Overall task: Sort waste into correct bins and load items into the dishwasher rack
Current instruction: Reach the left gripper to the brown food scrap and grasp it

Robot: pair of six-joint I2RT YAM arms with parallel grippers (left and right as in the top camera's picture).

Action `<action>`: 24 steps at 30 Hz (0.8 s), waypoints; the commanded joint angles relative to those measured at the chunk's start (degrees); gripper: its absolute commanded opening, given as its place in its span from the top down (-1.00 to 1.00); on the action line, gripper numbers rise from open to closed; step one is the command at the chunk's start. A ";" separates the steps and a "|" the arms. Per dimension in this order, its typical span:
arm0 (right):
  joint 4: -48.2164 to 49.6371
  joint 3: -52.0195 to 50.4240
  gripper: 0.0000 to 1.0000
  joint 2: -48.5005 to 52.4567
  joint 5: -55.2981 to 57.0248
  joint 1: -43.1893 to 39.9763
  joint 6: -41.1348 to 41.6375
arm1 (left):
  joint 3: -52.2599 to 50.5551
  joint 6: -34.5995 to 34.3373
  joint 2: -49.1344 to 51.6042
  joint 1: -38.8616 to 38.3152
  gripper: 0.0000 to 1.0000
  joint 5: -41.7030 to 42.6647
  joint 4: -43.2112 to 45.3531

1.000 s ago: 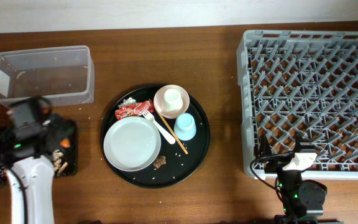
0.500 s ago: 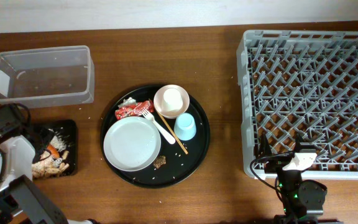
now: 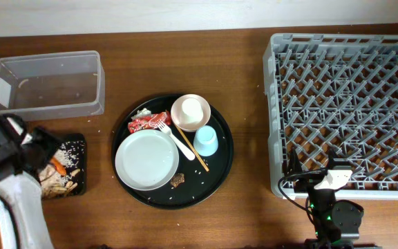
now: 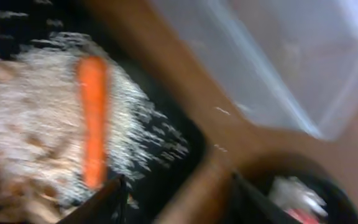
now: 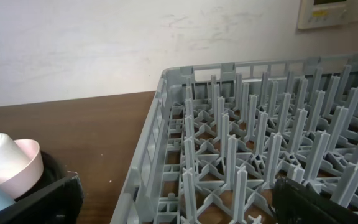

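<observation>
At the left side of the table, the left claw (image 4: 176,202) hangs over the shallow black tray (image 3: 81,146). Its wrist picture is blurry, but the two fingers look far apart with nothing between them. Under it, the orange carrot (image 4: 93,118) lies on top of the white rice (image 4: 138,130) in that tray. Just above the tray, in the upper left, sits the clear tub (image 3: 47,86). In the middle is the round black tray (image 3: 221,162). On it are the pale plate (image 3: 146,160), the pink bowl (image 3: 179,117) with the cream cup (image 3: 192,108) inside it, and the blue cup (image 3: 206,142) lying just beside the bowl. The white fork (image 3: 177,140) and the chopsticks (image 3: 197,156) lie between the plate and the blue cup. The red-and-white wrapper (image 3: 148,122) sits at the tray's upper left. The big grey rack (image 3: 351,104) fills the right side. The right claw (image 5: 176,208) sits at the rack's lower edge, spread wide and holding nothing.
</observation>
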 commanded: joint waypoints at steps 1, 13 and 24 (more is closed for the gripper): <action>-0.24 -0.31 -0.97 -0.44 0.24 -0.28 0.00 | 1.01 5.01 -6.29 -7.63 -0.03 14.43 -4.68; -0.24 -0.31 -0.98 -0.44 0.24 -0.28 0.00 | -0.26 -18.99 5.40 -61.13 -0.05 -5.25 -17.05; -0.24 -0.31 -0.97 -0.44 0.24 -0.28 0.00 | -1.14 -42.45 17.55 -70.73 -0.05 -19.10 -12.66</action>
